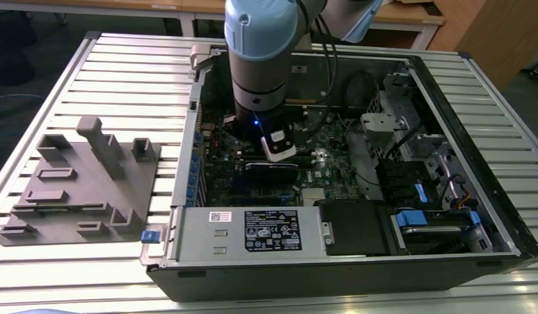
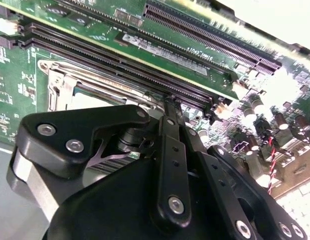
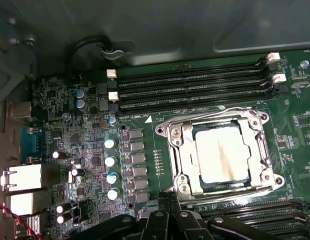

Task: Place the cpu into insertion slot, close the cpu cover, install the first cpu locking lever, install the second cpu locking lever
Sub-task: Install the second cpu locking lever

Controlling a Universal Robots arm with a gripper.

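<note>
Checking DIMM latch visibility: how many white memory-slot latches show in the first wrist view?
4. Two white latches at one end of the memory slots beside the cpu cover, two at the other. Others may be hidden.

Setting: robotics lab or workshop. Evidence: slatted metal workbench (image 1: pixel 59 78); opened computer tower (image 1: pixel 356 196) under the arm; grey fixture block (image 1: pixel 81 186) beside it; wooden tables (image 1: pixel 408 16) behind.
</note>
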